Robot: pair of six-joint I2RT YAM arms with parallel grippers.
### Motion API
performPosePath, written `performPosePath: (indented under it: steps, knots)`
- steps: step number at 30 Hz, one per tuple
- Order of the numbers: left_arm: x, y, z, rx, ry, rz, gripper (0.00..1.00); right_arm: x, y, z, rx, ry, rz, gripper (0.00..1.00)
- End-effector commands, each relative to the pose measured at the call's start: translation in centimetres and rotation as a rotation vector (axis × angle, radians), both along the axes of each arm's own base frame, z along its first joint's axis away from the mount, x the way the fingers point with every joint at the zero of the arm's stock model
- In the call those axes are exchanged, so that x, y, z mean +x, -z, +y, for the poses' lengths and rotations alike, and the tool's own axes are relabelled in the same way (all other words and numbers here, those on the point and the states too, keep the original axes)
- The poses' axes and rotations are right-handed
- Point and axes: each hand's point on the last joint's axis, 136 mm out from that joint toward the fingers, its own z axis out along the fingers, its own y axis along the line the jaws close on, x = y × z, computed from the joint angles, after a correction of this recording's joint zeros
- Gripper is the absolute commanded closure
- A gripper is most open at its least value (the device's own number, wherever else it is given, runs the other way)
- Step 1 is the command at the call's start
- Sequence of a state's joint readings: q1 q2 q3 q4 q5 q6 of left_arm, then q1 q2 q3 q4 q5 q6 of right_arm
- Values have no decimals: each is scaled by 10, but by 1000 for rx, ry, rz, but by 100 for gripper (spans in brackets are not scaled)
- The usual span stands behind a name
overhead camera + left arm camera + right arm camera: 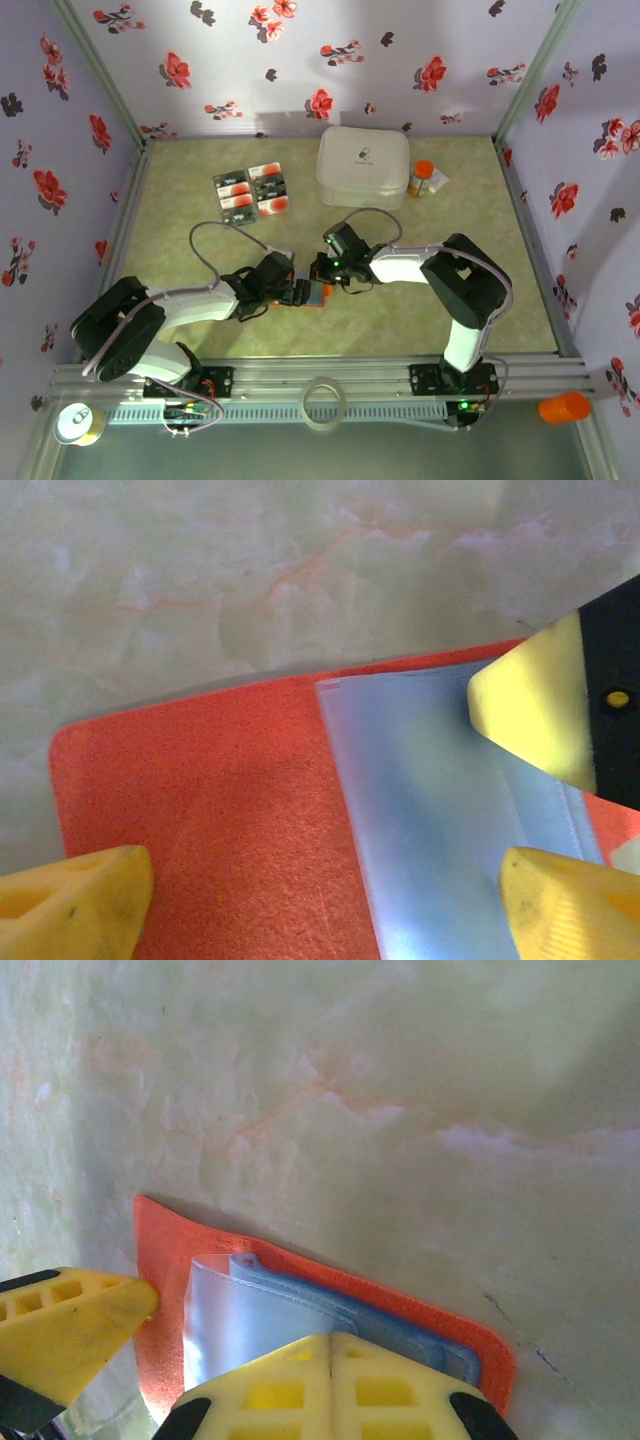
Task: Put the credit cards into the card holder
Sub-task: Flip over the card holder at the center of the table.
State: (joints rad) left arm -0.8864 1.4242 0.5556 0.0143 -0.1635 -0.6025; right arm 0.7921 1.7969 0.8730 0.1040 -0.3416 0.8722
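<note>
The card holder (319, 294) lies open and flat on the green marbled table (423, 306), near its front middle, between the two grippers. In the left wrist view its orange felt inside (220, 810) faces up, with clear plastic pockets (440, 810) over the right half.

The left gripper (300, 293) hangs low over it with its jaws spread wide, one yellow fingertip (75, 905) at the holder's left part and the other at the pockets, gripping nothing. The right gripper (325, 272) comes in from the other side with its fingers (330, 1380) pressed together, tip down at the clear pockets (250, 1320). It seems to rest on the plastic, though contact is hard to judge.

The credit cards (253, 190) lie in a neat block well behind the holder, left of centre, some black and some white. A white rounded box (362, 167) sits to their right, with an orange-capped pill bottle (422, 178) just beside it.
</note>
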Motion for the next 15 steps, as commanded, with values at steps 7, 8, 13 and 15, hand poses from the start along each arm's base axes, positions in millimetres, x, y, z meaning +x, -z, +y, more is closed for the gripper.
performPosePath:
  steps: [7, 8, 13, 15]
  knots:
    - [-7, 16, 7, 45, 14, 13, 26, -2, 3, 4, -8, -8, 21, 100]
    - [-8, 17, 7, 44, 16, 14, 28, -2, 1, 5, -5, -8, 18, 100]
    - [-9, 20, 6, 43, 20, 18, 36, 1, -14, 7, 10, -9, -5, 97]
    - [-10, 22, 5, 43, 20, 20, 38, 2, -19, 6, 10, -6, -14, 93]
